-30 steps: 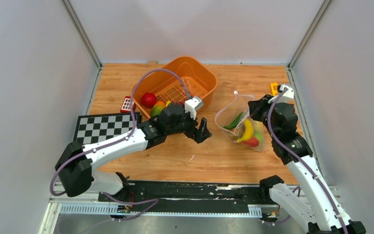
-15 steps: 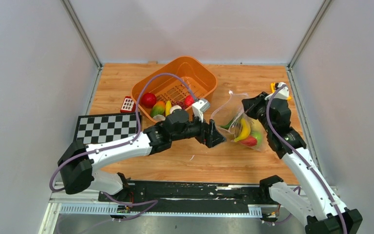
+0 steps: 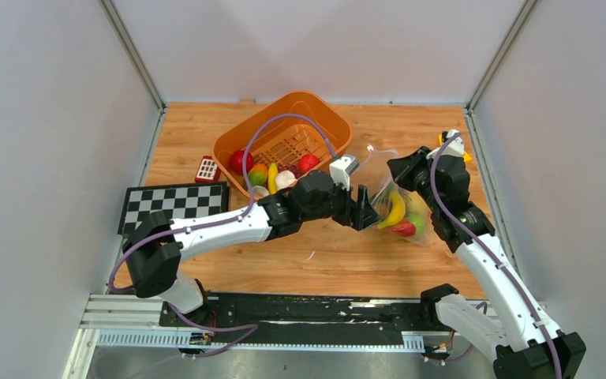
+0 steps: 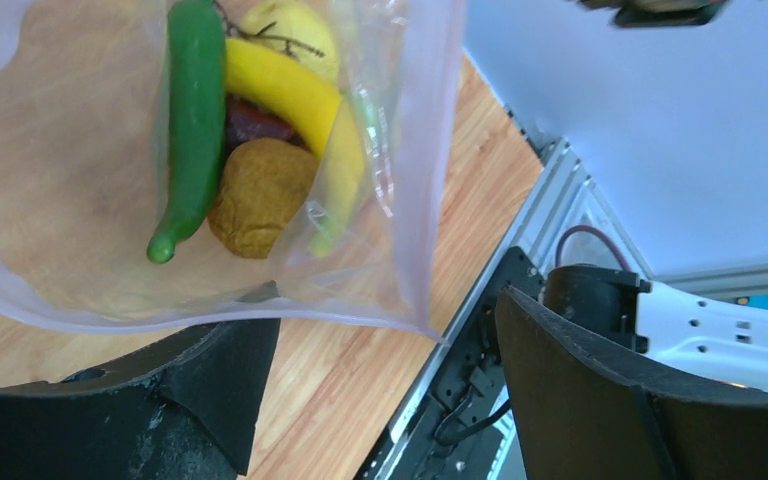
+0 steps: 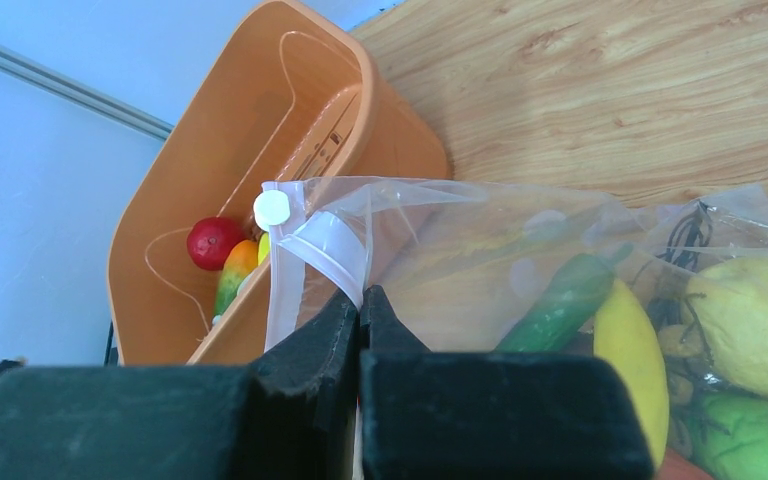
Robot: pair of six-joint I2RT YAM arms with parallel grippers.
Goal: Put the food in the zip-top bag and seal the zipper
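Table (image 3: pixel 205 142) carries it all. Orange basket (image 3: pixel 316 106) sits at the back w/ a few pcs of food (image 3: pixel 241 160) in it. Zip-top bag (image 3: pixel 380 170) is just right of the basket, mouth end held up, belly on the wood w/ banana (image 3: pixel 397 209), green chili (image 4: pixel 192 120) & other pcs inside.

Bag = thin, limp, slick film. Prob. light, but it sags under the load, so take it at the stiffer mouth edge, not the belly.

Right hand (image 5: pixel 360 300) is clamped tight on that mouth edge. Left hand (image 4: pixel 385 330) is spread wide, bag's lower edge betw. its fingers, one finger under the film, not closed on it.

Zipper (image 5: pixel 325 248) looks unsealed, so sealing is yet to do.
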